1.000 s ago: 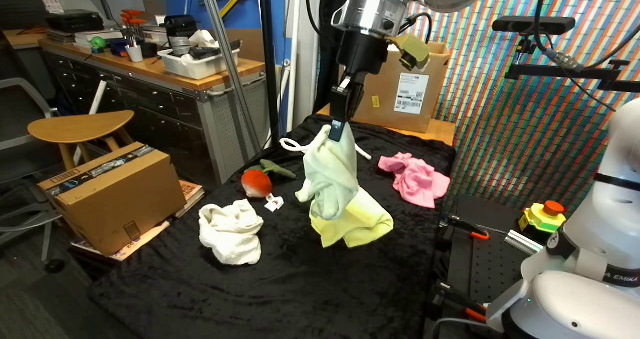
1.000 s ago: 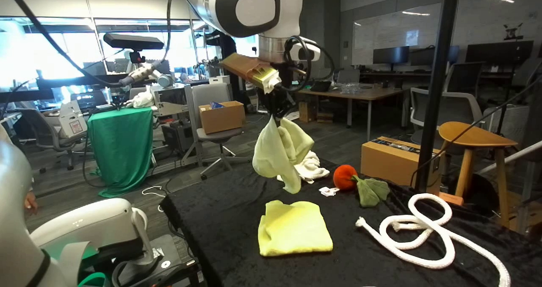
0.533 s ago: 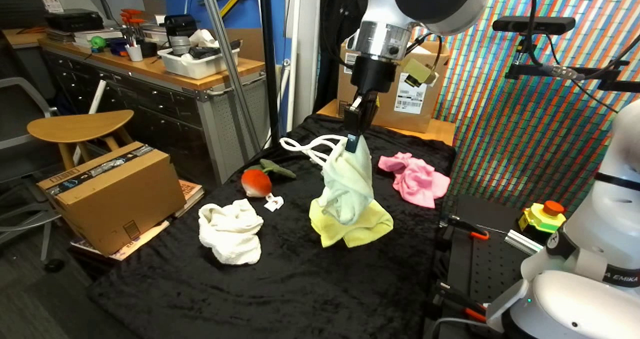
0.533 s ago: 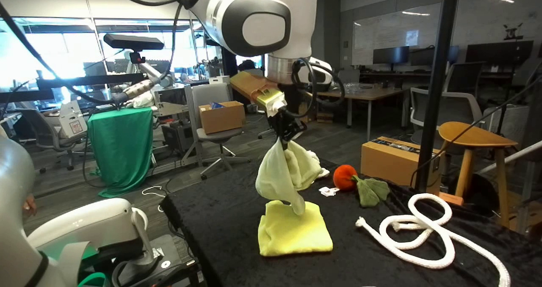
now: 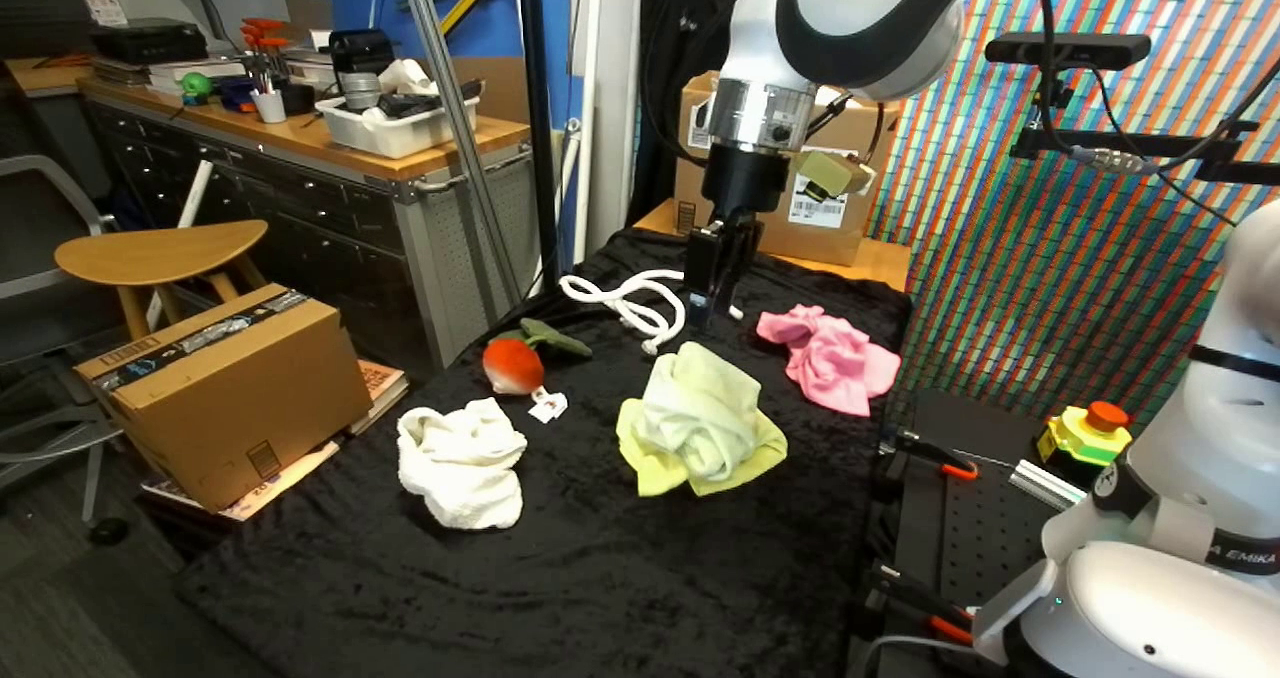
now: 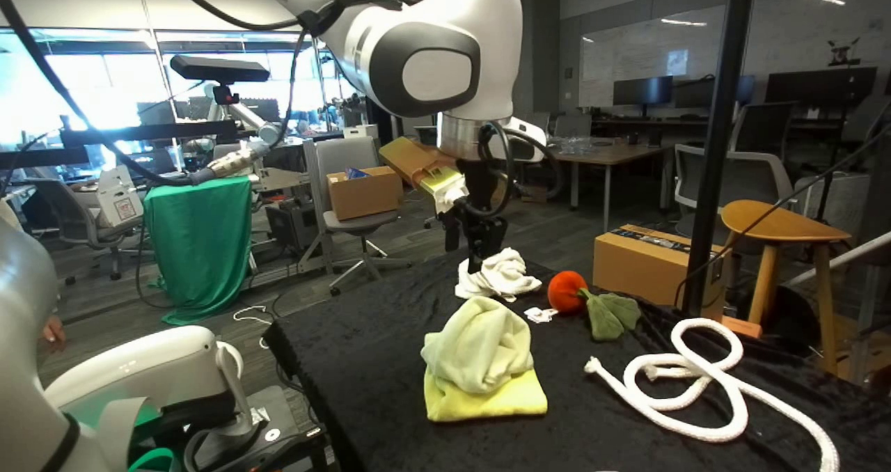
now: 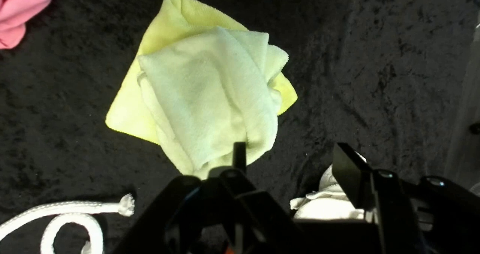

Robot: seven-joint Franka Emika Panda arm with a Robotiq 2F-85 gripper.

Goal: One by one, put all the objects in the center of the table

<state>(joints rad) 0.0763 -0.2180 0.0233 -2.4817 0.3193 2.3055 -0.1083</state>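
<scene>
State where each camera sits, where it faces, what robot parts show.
Wrist view: on the arm, looking down at the pale cloth; gripper shows.
Exterior view: beside the table, facing down across it toward the workbench; arm, base, gripper show.
Exterior view: roughly opposite, facing chairs; same parts show.
Both exterior views share red ball and rope.

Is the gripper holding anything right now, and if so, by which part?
Nothing is held: the gripper is open, its fingers clear of the pale cloth, which lies on the yellow cloth.
</scene>
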